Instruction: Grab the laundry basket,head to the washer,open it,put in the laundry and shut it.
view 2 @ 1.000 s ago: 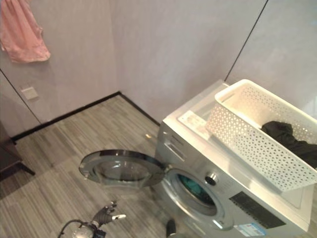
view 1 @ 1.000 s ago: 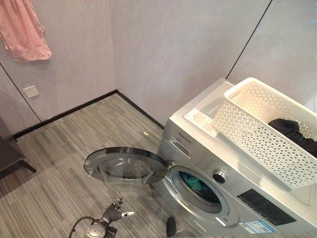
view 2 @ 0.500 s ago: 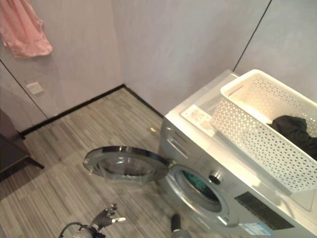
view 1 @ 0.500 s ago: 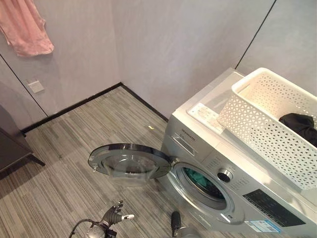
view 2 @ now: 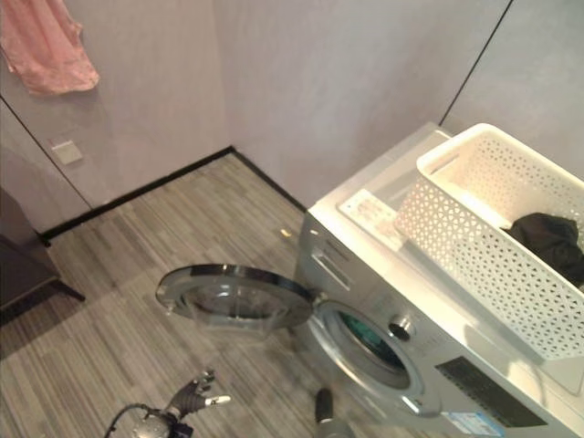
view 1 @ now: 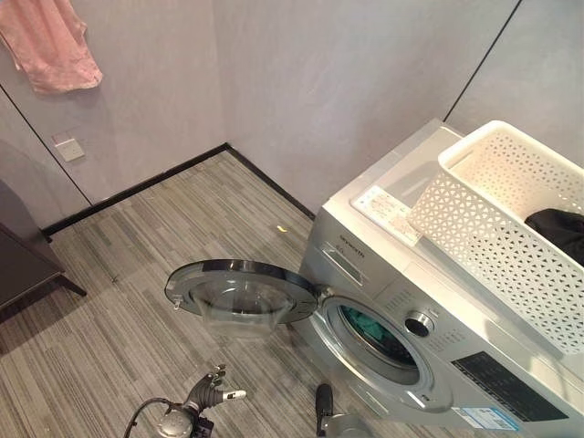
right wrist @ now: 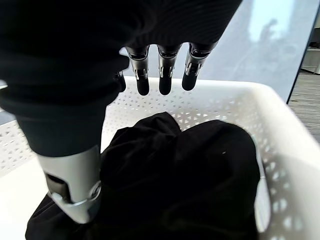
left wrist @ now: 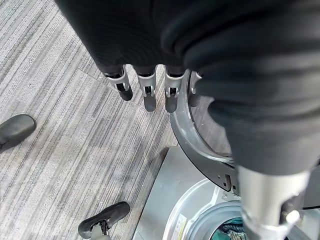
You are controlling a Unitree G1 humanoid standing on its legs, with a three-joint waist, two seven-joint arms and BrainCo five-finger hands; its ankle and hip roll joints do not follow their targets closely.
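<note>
- The washer door stood open.
- The left hand hung loose above the floor.
- The right hand hovered, fingers straight, over black laundry in the basket.

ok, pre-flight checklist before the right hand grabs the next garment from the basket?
1. Washer door open: ok, swung fully out.
2. Drum opening free: ok, something teal inside, room left cannot tell.
3. Basket steady on washer top: ok, sits flat.
4. Laundry left: ok, black garment in basket.
5. Right hand ready: ok, fingers straight, above the garment, holding nothing.
6. Left hand clear of door: ok, open, over the floor beside the door rim.
</note>
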